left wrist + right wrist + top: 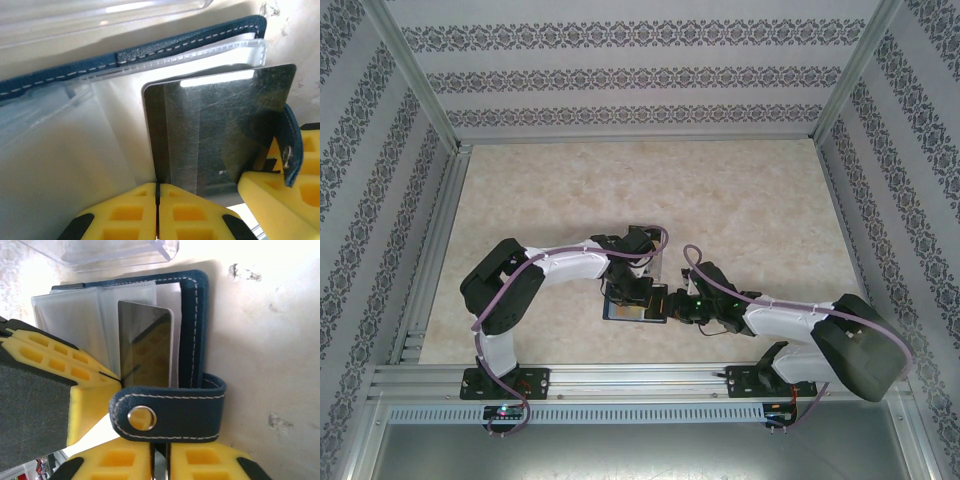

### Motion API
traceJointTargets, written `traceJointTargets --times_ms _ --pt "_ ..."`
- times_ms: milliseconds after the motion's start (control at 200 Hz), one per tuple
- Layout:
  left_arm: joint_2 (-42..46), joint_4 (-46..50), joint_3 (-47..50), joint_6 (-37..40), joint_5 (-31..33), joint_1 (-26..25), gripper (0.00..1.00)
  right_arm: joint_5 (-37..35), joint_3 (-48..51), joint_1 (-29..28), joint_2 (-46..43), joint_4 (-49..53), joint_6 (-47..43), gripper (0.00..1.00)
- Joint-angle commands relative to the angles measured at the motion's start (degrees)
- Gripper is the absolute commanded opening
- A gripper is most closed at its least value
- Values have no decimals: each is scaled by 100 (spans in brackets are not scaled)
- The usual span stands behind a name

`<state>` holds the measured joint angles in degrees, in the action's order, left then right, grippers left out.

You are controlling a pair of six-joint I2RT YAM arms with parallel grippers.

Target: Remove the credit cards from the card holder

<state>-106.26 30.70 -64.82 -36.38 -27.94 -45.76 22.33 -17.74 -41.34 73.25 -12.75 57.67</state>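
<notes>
The navy card holder (192, 330) lies open on the table (740, 200) between the two arms, its clear sleeves (70, 320) fanned out. A shiny credit card (220, 130) sticks partway out of a sleeve. My left gripper (157, 192) is shut on that card's near corner. My right gripper (161, 452) is closing on the holder's near edge, just under the snap tab (170, 412), which curls across in front of its fingers. From above, both grippers (632, 290) (672, 305) meet over the card holder (625, 310).
A clear acrylic stand (120, 252) sits right behind the card holder. The left gripper's yellow fingers (75, 380) crowd in from the left in the right wrist view. Aluminium frame rails (430, 250) and patterned walls bound the table.
</notes>
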Motion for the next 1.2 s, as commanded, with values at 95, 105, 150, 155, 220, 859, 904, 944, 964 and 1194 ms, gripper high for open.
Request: traceJointTargets --times_ms 95,105,150,155,220,859,904,944,964,1194 --pt "-88 251 1 105 151 -89 9 44 7 47 -113 -79 65 7" --pt "-88 252 -3 105 160 -91 9 44 14 47 -137 -65 61 7" --pt "-83 254 3 113 172 -91 8 27 54 72 -230 16 56 7" --pt "-81 258 4 113 169 -91 8 26 57 77 -240 30 54 7" --pt "-90 270 9 114 193 -91 8 9 145 129 -429 166 49 7" --pt "132 383 -196 116 334 -76 10 -235 40 606 -2878 2503 -390 0" --pt "249 423 -273 97 411 -67 12 -246 -111 621 -2971 2676 -486 0" --pt "362 479 -358 71 491 -57 14 -264 -244 636 -3016 2818 -577 0" --pt "439 507 -387 53 531 -50 15 -279 -383 649 -3019 2893 -631 0" --pt "1399 871 -594 -247 1301 194 29 -358 -1822 708 -2323 3828 -1793 0"
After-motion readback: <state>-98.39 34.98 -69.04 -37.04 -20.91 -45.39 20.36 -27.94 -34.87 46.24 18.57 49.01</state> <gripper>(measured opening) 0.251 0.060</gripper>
